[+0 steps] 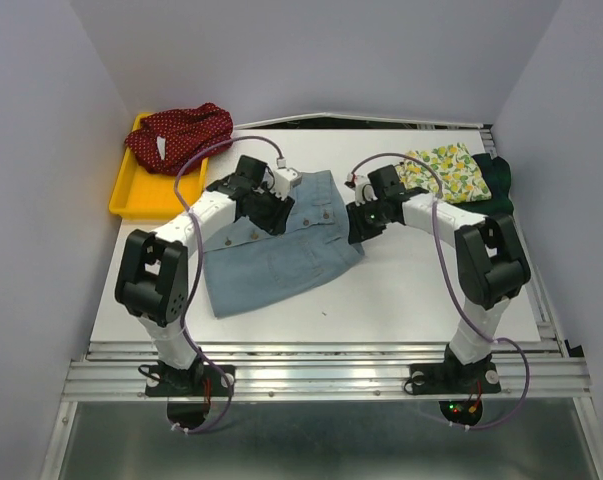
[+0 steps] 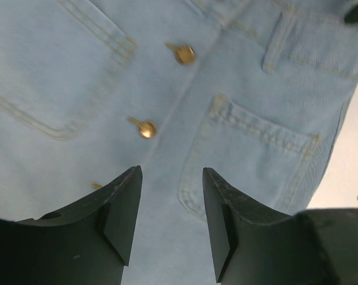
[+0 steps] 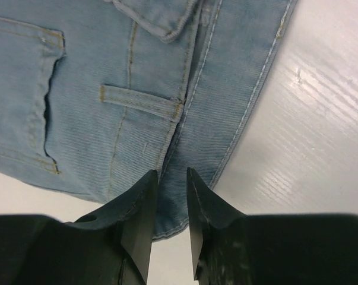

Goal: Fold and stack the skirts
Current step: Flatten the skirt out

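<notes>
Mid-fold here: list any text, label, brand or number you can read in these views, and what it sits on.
No text can be read in any view.
On the red dotted skirt, the white tag: too small to read.
On the denim skirt, the brass buttons: blurred, no lettering legible.

Light-blue denim skirt [image 1: 281,262] lies flat beneath left gripper [image 2: 170,172] and right gripper [image 3: 171,172]; lemon-print skirt [image 1: 449,170] atop dark green skirt [image 1: 499,180] beyond the right; red dotted skirt [image 1: 181,135] beyond the left
</notes>
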Robot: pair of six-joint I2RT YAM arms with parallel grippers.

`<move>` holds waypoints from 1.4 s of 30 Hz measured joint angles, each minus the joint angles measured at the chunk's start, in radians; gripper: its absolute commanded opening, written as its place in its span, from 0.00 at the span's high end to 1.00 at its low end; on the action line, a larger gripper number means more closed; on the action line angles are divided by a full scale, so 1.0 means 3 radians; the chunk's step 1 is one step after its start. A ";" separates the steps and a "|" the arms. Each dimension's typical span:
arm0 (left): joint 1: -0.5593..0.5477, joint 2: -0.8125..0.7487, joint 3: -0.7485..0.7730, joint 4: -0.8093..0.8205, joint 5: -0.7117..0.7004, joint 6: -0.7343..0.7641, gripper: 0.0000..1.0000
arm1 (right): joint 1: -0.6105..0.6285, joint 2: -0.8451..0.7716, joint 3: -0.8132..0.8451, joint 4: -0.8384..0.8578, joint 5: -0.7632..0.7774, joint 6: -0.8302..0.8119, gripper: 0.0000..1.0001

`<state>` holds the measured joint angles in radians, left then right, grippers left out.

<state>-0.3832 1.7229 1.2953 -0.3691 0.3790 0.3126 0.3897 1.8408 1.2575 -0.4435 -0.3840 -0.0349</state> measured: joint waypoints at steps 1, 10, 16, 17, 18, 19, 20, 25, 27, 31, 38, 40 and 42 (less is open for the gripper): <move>-0.0037 0.0009 -0.0074 -0.0020 -0.0051 -0.0008 0.46 | -0.0009 0.0022 -0.0028 0.0013 0.0000 -0.0010 0.70; 0.0004 0.0651 -0.0020 -0.0070 -0.0417 -0.0192 0.48 | 0.0011 0.0047 -0.0374 0.0102 -0.0230 -0.0163 0.73; -0.0015 0.1158 0.0726 -0.0212 -0.0458 -0.0243 0.50 | 0.0266 -0.0195 -0.0753 0.0186 -0.0493 -0.0248 0.75; -0.0034 0.1249 0.0855 -0.0230 -0.0454 -0.0240 0.50 | 0.0341 -0.0215 -0.0793 0.0182 -0.0567 -0.0243 0.73; -0.0067 0.1350 0.1019 -0.0240 -0.0451 -0.0230 0.50 | 0.0421 -0.0225 -0.0824 0.0182 -0.0627 -0.0234 0.72; -0.0093 0.1423 0.1138 -0.0284 -0.0451 -0.0219 0.50 | 0.0476 -0.0231 -0.0843 0.0186 -0.0676 -0.0233 0.69; -0.0146 0.1555 0.1344 -0.0328 -0.0450 -0.0192 0.50 | 0.0551 -0.0245 -0.0867 0.0183 -0.0712 -0.0224 0.67; -0.0357 0.1850 0.1831 -0.0369 -0.0439 -0.0071 0.47 | 0.0805 -0.0422 -0.0936 0.0125 -0.0846 -0.0155 0.59; -0.0407 0.1844 0.1815 -0.0355 -0.0484 0.0010 0.44 | 0.0781 -0.0609 -0.0936 0.0057 -0.0801 -0.0093 0.55; -0.0361 0.1532 0.1361 -0.0178 -0.0492 0.0134 0.40 | 0.0515 -0.1076 -0.0930 0.0024 -0.0656 -0.0028 0.54; -0.0303 0.0033 0.0217 -0.0131 -0.0492 0.0253 0.38 | -0.0036 -0.1328 -0.0860 0.0033 0.0144 -0.0315 0.54; -0.0502 -0.0390 -0.0017 -0.0048 -0.0496 0.0251 0.37 | -0.0034 -0.1207 -0.0857 0.0041 0.0449 -0.0558 0.53; -0.0759 -0.0657 -0.0197 0.0018 -0.0492 0.0247 0.37 | -0.0037 -0.1040 -0.0857 0.0085 0.0679 -0.0792 0.52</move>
<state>-0.6109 1.5257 1.2362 -0.3637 0.2314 0.3866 0.3786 1.5288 1.0004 -0.4179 -0.1802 -0.2726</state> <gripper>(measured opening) 0.628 0.471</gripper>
